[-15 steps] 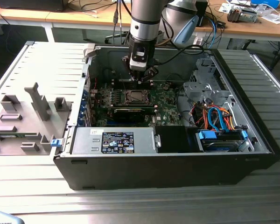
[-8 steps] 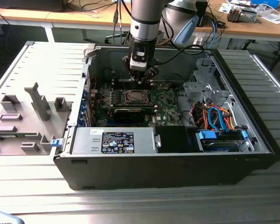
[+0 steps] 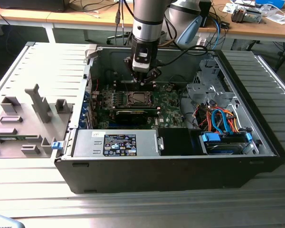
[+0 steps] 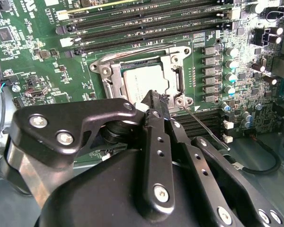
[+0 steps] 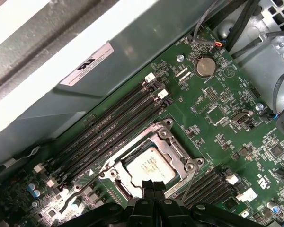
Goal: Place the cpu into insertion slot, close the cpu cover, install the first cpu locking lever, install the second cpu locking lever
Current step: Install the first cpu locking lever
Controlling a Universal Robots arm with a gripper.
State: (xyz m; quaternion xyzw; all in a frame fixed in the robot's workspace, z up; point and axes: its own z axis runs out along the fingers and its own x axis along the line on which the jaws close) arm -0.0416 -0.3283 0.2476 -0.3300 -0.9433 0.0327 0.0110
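Nearest the wrist cameras you have the gripper (image 4: pixel 157 101), its two black fingers (image 5: pixel 151 187) pressed together into a single narrow tip with nothing between them. That tip sits right at the edge of the insertion slot (image 5: pixel 154 158), just over the rim of the cpu cover (image 4: pixel 176 78). Judged from this pose, the fingers are together so they can act as a thin pusher rather than a clamp.

Just beyond the tip, the cpu (image 5: pixel 149 165) lies flat in the slot, its dull silver face showing through the square window of the cover. The cover looks laid down over it, framing the chip on all sides, so the seating step reads as done. A thin wire locking lever (image 4: pixel 203 123) slants out from the socket corner near the gripper tip across the green board (image 4: pixel 33 28); it appears not yet hooked down, though you cannot be sure from these angles.

Farther out, the long black memory slots (image 5: pixel 113 123) run alongside the socket. In the exterior view the arm (image 3: pixel 147 21) comes straight down into the open computer case (image 3: pixel 161 161), gripper over the socket near the case's far wall, with the drive bay and coloured cables (image 3: pixel 218 121) well apart on the exterior view's right.
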